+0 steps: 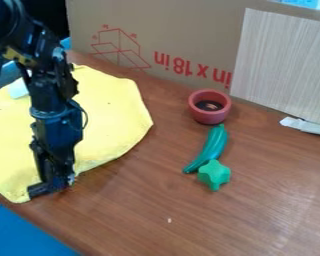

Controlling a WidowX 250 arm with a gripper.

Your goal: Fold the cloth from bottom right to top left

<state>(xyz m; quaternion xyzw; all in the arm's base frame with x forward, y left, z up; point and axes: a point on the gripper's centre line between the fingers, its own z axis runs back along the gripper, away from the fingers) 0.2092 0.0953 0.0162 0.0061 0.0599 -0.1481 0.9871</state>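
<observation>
1 tool (54,186) @ yel. cloth (112,115) btm edge, tbl (169,117) between cloth & bowl (210,117)

Passable across brown wooden bench (256,215) at lower right, blocked beyond by green star-shaped toy (215,173), long green toy (212,147), round red bowl (209,114).

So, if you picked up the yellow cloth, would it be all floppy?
Most likely floppy: the yellow cloth lies flat with a wavy, slightly puckered edge. It looks thin, so it's probably light for how wide it spreads. Lifted by one edge, it would likely droop, with the rest dragging on the wooden table.
</observation>
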